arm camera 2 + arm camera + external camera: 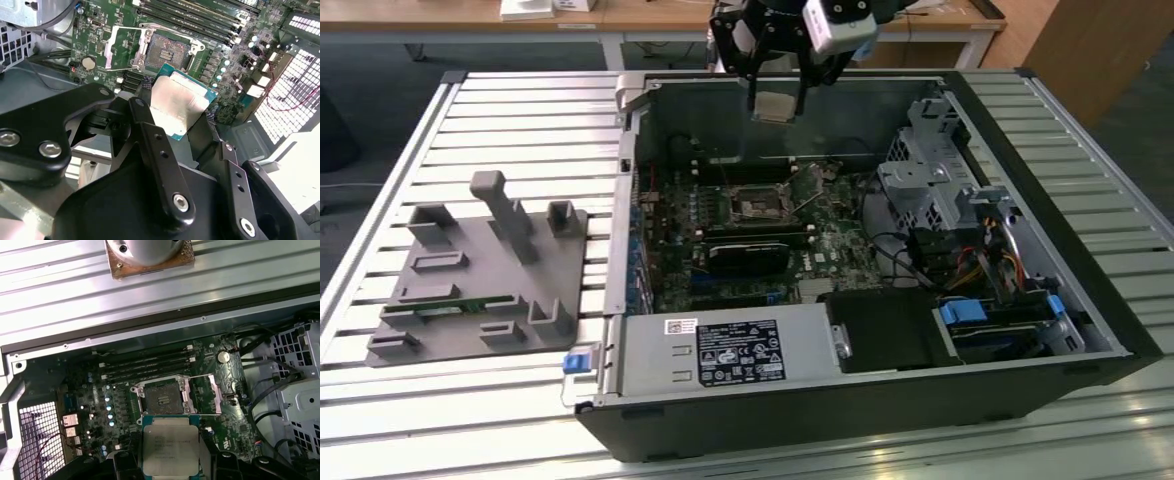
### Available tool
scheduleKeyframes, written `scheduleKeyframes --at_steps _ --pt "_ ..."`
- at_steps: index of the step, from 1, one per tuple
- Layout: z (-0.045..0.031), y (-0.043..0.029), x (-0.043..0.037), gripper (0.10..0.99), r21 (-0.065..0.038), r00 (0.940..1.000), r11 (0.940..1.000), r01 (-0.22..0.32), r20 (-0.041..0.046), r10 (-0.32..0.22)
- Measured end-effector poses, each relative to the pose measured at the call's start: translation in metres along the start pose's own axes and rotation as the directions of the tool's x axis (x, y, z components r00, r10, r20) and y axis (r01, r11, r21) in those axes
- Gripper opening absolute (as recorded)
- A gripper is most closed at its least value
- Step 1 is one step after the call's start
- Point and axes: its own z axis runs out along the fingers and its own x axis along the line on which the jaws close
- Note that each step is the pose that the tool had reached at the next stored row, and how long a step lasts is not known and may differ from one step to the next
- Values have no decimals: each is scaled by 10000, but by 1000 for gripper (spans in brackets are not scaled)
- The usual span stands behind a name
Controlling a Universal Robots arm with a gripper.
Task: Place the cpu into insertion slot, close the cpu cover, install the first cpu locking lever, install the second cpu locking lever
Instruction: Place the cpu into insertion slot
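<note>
Cpu (170,445) sits clamped in the gripper (177,102) above the empty insertion slot (162,399); cpu cover (204,395) stands open; all four steps outstanding.

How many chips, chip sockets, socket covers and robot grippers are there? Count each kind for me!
cpu: 1
insertion slot: 1
cpu cover: 1
gripper: 1
Total: 4
</note>
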Motion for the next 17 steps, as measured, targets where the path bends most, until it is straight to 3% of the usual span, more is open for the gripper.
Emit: scheduleKeyframes --at_steps 17 --pt "4 -2 7 537 -9 9992 9992 -395 35 395"
